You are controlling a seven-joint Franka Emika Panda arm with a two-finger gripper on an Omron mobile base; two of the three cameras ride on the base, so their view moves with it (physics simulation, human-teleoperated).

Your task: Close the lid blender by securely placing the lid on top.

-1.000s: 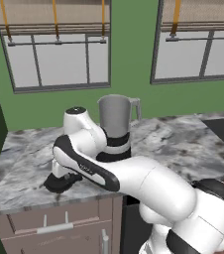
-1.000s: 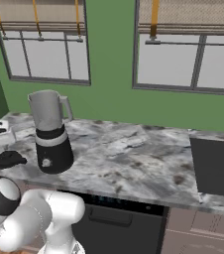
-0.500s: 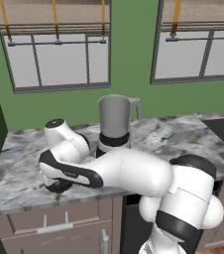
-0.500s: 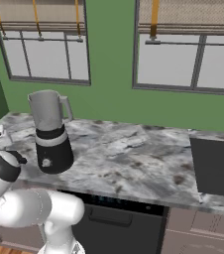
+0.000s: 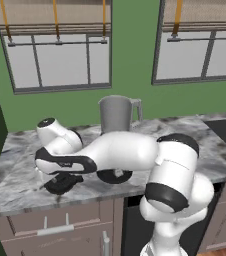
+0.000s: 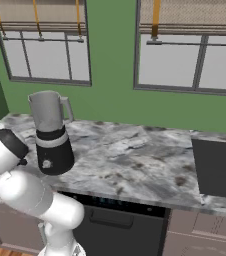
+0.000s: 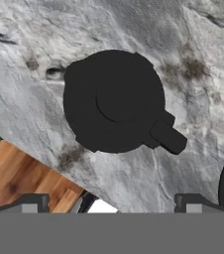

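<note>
Grey marbled surface (image 5: 20,150) under green wall | lid (image 7: 115,101) lies flat just left of blender (image 6: 51,134), jar mouth bare | step: reach for lid | end effector (image 7: 109,202) spread wide, above lid, holding nothing | next: drop, pinch knob | since half second: arm swung further left, lower.

Grey marble counter (image 6: 135,160), 2 windows (image 6: 195,55) in green wall (image 6: 112,100), dark cooktop (image 6: 217,167) at right.

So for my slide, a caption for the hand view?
Open gripper above the black lid lying on the marble counter.
</note>
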